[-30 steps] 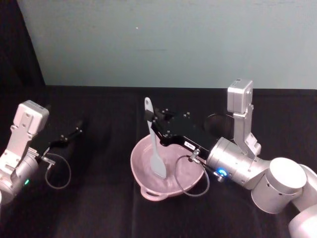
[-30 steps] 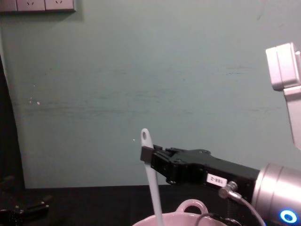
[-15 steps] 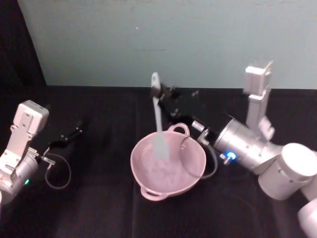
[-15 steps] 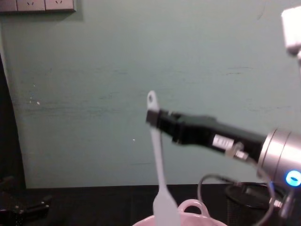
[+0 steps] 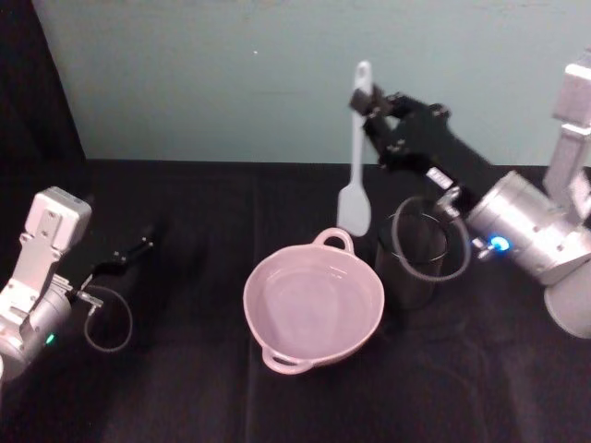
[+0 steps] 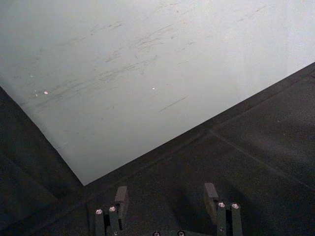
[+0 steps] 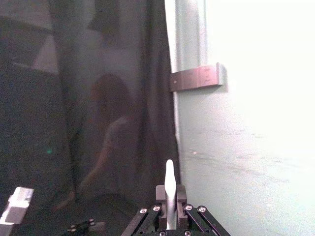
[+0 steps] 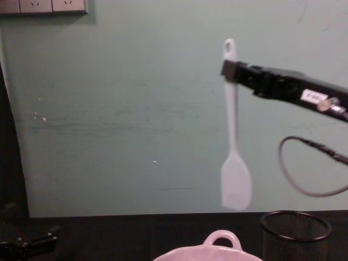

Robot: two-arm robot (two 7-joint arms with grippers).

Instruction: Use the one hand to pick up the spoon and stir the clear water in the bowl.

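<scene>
Here your largest item is the black table [image 5: 185, 388], with the pale green wall [image 5: 231, 74] rising behind it. On the table sits the pale pink bowl [image 5: 312, 305], its loop handle on the far rim and a second small handle on the near rim; the inside looks faintly glossy, probably water, though you cannot be sure from the head view. In the chest view you see just the top of the bowl [image 8: 211, 253] at the lower edge. Just to the bowl's right stands the black wire-mesh cup [image 5: 406, 268], upright [image 8: 295, 231].

Your right gripper [image 5: 377, 103] is raised above and behind the bowl, reaching in from the right on its silver wrist with the blue light. Its fingers are pinched tight on the upper handle of the spoon [image 5: 355, 166], just below the small hole. The spoon [image 8: 232, 136] hangs almost straight down with the blade at the bottom, clear of the bowl and above its far rim, near the mesh cup. In the right wrist view you see the handle tip [image 7: 169, 189] standing up between the fingers.

Your left gripper [image 5: 125, 258] sits low at the far left of the table, well apart from the bowl; its fingers [image 6: 121, 201] stand spread with nothing between them.
</scene>
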